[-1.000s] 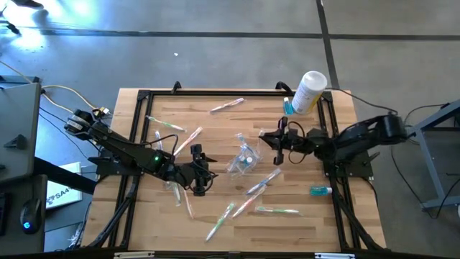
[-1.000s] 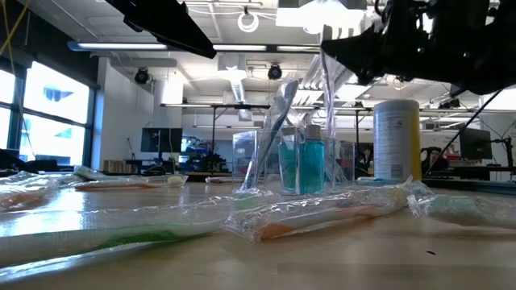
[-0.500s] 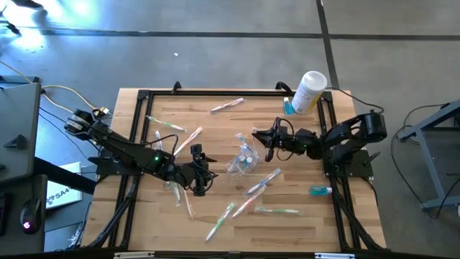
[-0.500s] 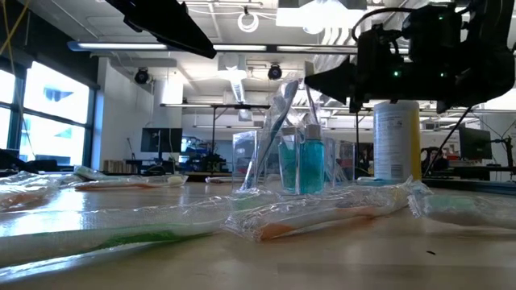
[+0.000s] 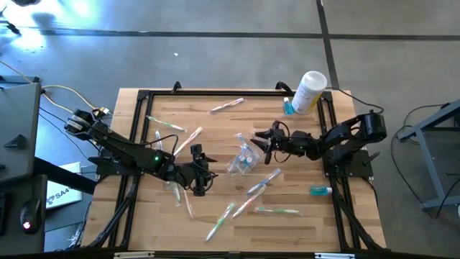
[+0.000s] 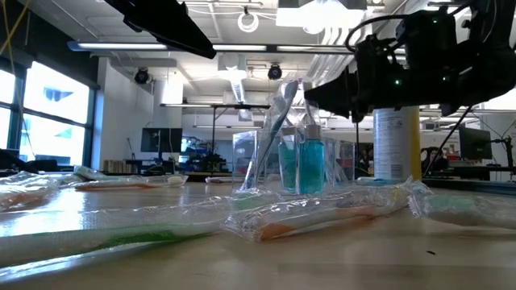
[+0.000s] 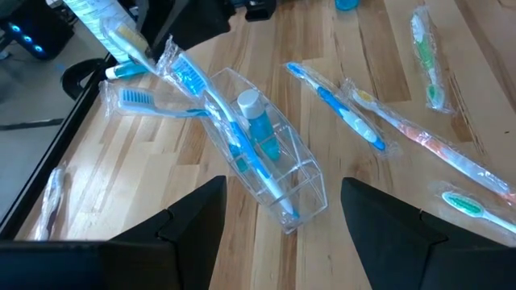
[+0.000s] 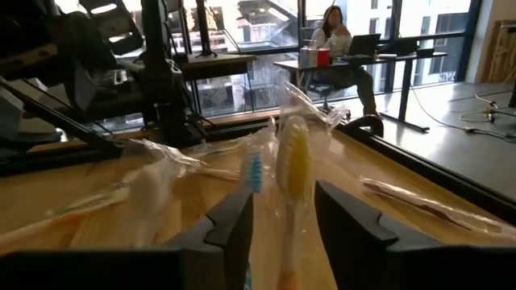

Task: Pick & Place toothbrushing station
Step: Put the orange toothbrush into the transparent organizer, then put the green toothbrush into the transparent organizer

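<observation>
Clear holder mid-counter holds some brushes; many wrapped toothbrushes still scattered. Right gripper parted at a yellow brush; left gripper apart, empty.

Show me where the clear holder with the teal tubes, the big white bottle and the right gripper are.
clear holder [image 7: 302,189], left wrist view, on its clear side wall.
white bottle [image 5: 310,91], high view, on its body.
right gripper [image 5: 260,142], high view, midway between its fingertips.

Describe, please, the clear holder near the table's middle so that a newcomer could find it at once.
Start at the wooden table and look near its middle, just ahead of the right gripper. The clear plastic holder stands there with blue toothbrushes and teal tubes inside. It alone stands upright; the wrapped toothbrushes around it lie flat.
</observation>
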Controlling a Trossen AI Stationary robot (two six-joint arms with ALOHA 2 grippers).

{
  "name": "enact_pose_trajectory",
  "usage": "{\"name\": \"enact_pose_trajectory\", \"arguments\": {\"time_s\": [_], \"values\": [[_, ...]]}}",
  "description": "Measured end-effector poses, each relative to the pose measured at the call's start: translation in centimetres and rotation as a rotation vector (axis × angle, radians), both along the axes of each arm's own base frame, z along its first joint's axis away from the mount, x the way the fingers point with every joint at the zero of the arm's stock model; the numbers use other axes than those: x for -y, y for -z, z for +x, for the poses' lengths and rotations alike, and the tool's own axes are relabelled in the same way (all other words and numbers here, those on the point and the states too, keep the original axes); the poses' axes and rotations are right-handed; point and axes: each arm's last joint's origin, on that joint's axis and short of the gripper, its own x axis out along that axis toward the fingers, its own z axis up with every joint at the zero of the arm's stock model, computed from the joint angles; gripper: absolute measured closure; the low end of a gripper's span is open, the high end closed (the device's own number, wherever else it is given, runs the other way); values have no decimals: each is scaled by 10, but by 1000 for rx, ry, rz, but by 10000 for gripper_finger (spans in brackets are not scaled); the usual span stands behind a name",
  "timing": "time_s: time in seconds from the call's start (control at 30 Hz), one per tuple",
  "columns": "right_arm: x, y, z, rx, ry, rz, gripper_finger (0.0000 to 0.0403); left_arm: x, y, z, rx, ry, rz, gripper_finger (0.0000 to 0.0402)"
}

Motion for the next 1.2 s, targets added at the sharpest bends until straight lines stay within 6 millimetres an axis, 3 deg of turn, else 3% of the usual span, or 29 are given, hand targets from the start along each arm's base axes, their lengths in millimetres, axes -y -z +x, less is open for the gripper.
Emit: {"name": "enact_pose_trajectory", "arguments": {"time_s": [0.37, 0.53, 0.73, 0.97, 1.1, 1.2], "values": [[-12, -12, -2, 15, -36, -59, 149, 0, 0, 0, 0, 0, 0, 164], [-17, -23, -8, 0, -23, -62, 112, 0, 0, 0, 0, 0, 0, 164], [-37, -39, -21, -36, -109, -41, 106, 0, 0, 0, 0, 0, 0, 164], [-67, -74, -52, 51, -235, -151, 118, 0, 0, 0, -1, 0, 1, 164], [-81, -79, -70, 6, -352, -79, 121, 0, 0, 0, -1, 0, 1, 164], [-94, -76, -78, -139, -432, -16, 121, 0, 0, 0, -2, 0, 1, 164]]}}
